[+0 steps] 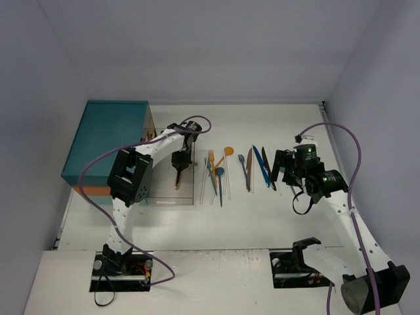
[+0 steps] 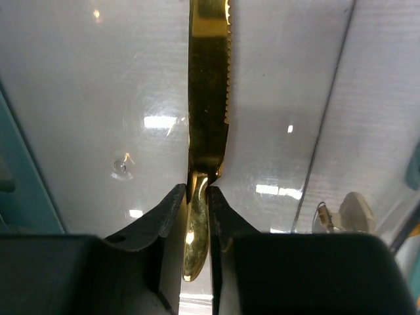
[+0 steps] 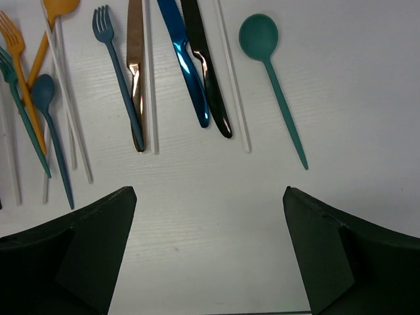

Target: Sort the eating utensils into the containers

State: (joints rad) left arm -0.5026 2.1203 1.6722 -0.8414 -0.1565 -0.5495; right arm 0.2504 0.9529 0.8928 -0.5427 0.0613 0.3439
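Two arms in view, both over the table (image 1: 262,223). Left gripper (image 2: 198,190) is pinching a gold knife (image 2: 209,98) where handle meets blade. Its jaws are pressing tight on it, the rounded handle end is sticking back between the fingers, and the serrated blade is pointing away from the wrist. It's holding the knife over the clear drawer (image 1: 170,203) standing out from the teal chest (image 1: 108,138), which is sitting at the table's far-left corner. Can't tell whether the blade tip is touching the drawer floor.

Right gripper (image 3: 209,191) is hovering spread wide with nothing between the jaws, above bare table near the right end of the utensil row.

Remaining utensils are lying loose mid-table, roughly parallel, spoon bowls and fork tines toward the far edge. From the right wrist, going right to left:
- teal spoon (image 3: 258,36), lying apart from the rest
- pale chopsticks (image 3: 231,79)
- black knife (image 3: 206,69) and blue knife (image 3: 186,65), side by side
- copper knife (image 3: 136,72)
- blue fork (image 3: 102,23)
- a crossing cluster: orange spoon (image 3: 60,6), dark blue spoon (image 3: 42,92), orange fork (image 3: 14,46), teal fork (image 3: 29,131), with more chopsticks running through it
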